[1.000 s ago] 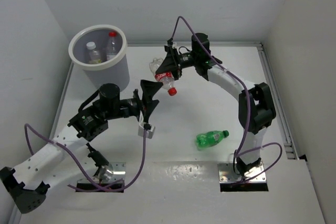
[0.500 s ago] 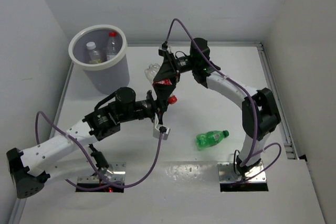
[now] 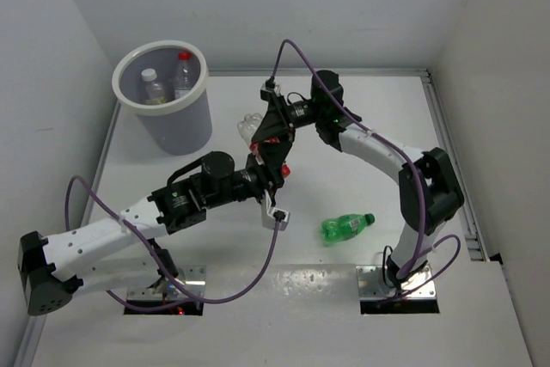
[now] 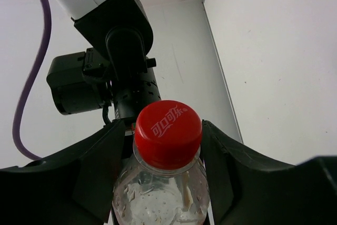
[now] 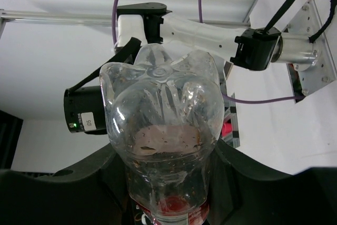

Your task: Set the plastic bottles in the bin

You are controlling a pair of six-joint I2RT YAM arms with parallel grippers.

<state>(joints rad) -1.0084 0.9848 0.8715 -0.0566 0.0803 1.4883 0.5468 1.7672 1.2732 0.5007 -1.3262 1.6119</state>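
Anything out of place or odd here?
The clear plastic bottle with a red cap is between both grippers at once: right gripper clamps its body, left gripper flanks its cap. The green plastic bottle lies on its side.

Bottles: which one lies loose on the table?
The green bottle, on its side. A white-capped bottle and a red-capped bottle stand inside the bin; another clear bottle is held in the air.

White table (image 3: 335,186): bin (image 3: 180,126) standing far-left corner; green bottle (image 3: 346,227) lying sideways, near-right.
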